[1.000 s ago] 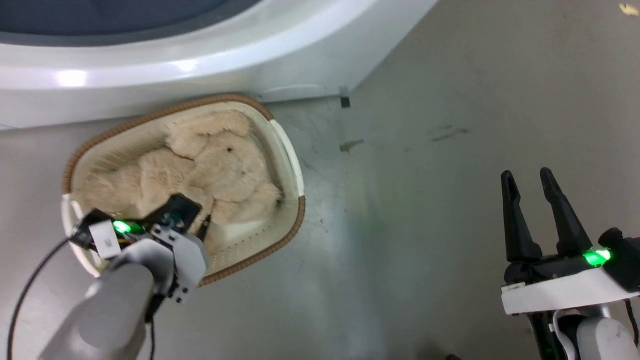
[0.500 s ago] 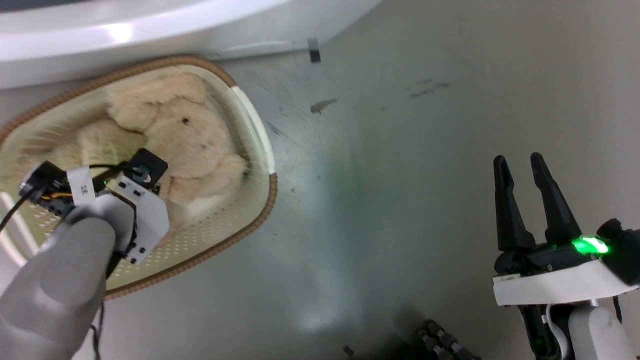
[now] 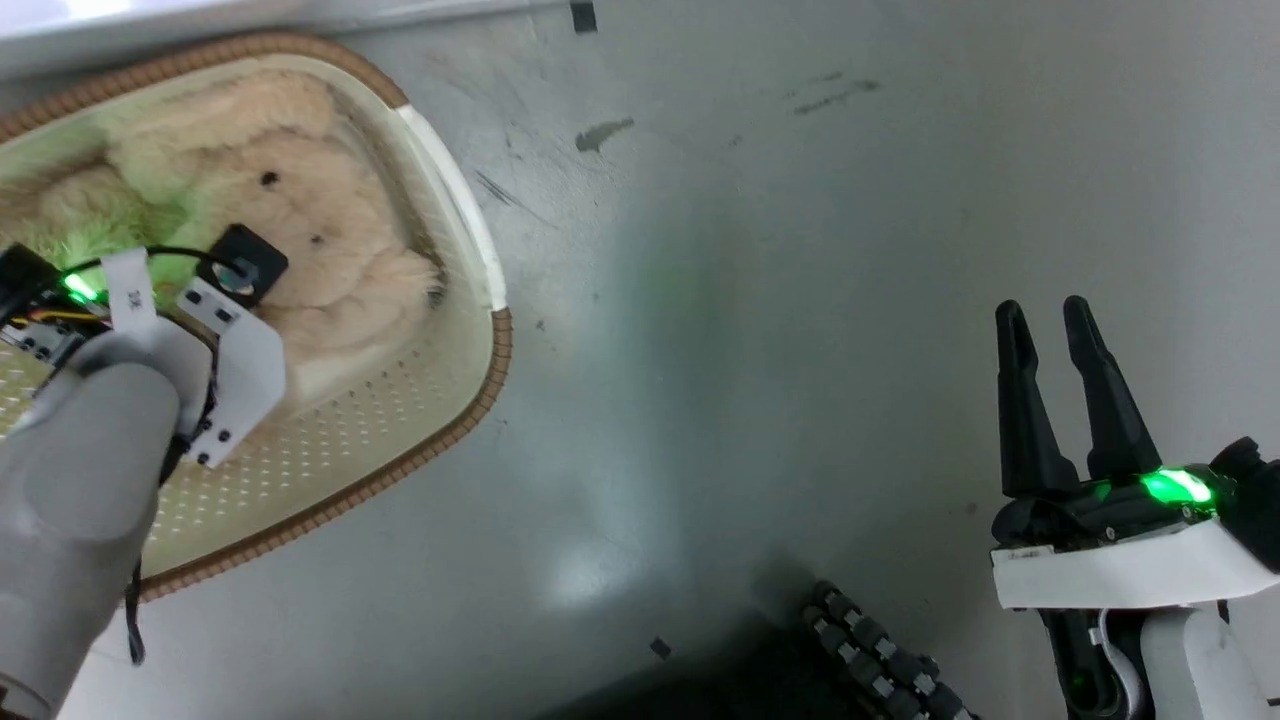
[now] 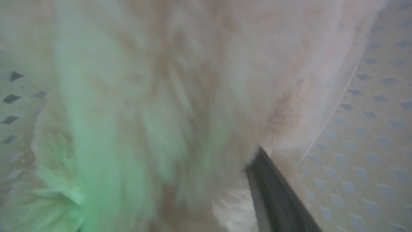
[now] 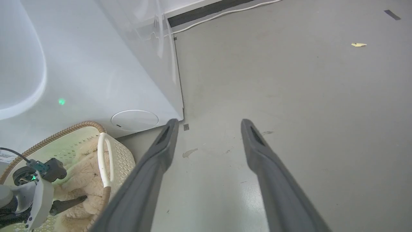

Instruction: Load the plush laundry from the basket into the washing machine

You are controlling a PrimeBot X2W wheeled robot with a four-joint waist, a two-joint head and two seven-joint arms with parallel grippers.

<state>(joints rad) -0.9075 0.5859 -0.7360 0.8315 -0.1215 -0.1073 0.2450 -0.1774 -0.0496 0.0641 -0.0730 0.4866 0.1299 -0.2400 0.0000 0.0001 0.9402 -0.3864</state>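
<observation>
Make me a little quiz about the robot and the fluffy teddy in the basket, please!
1. True or false: the plush laundry lies inside the basket.
2. Where does the left gripper reach? A) into the basket, at the plush laundry B) under the basket C) far outside the basket
3. Fill in: the right gripper has its fingers ___ above the grey floor.
Key: 1 true; 2 A; 3 open.
</observation>
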